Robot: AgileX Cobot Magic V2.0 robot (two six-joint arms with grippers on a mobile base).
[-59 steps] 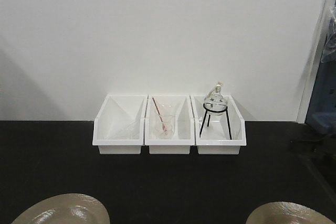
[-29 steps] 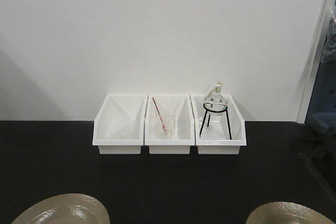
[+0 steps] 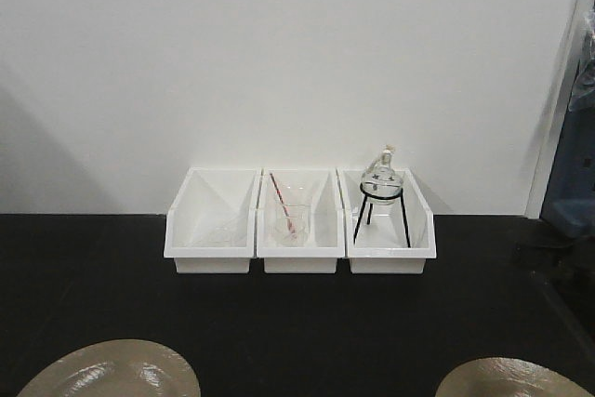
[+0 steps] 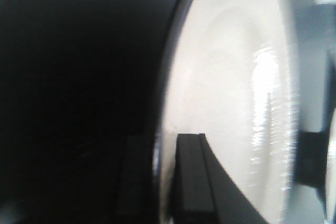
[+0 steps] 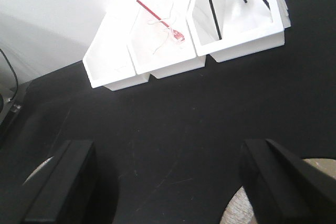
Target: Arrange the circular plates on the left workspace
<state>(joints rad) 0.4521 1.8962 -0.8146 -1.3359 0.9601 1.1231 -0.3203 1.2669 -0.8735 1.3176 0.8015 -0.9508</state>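
- Black matte bench top (image 3: pixel 84 276) fills the lower half of the front view, and both task plates are at its near side, cut off by the bottom edge of the picture.
- One round glossy beige-tan plate, the left plate (image 3: pixel 112 371), is at the lower left. The other one of the same kind, the right plate (image 3: pixel 516 380), is at the lower right, well apart from it.
- The left gripper (image 4: pixel 160 145) is clamped on the rim of the left plate (image 4: pixel 226 103), with one dark finger on each face. I cannot tell if this plate touches the bench.
- The right gripper (image 5: pixel 168 148) has its two black fingers spread wide, with nothing between them and only bare bench top (image 5: pixel 168 108) below. The right plate (image 5: pixel 237 212) shows just beside its right finger.
- Three white plastic bins (image 3: pixel 299 220) stand side by side against the white wall (image 3: pixel 279 53).
- The middle bin holds a glass beaker (image 3: pixel 293 222) with a red rod (image 3: pixel 282 197). The right bin holds a round glass flask (image 3: pixel 382 178) on a black wire tripod (image 3: pixel 381 216).
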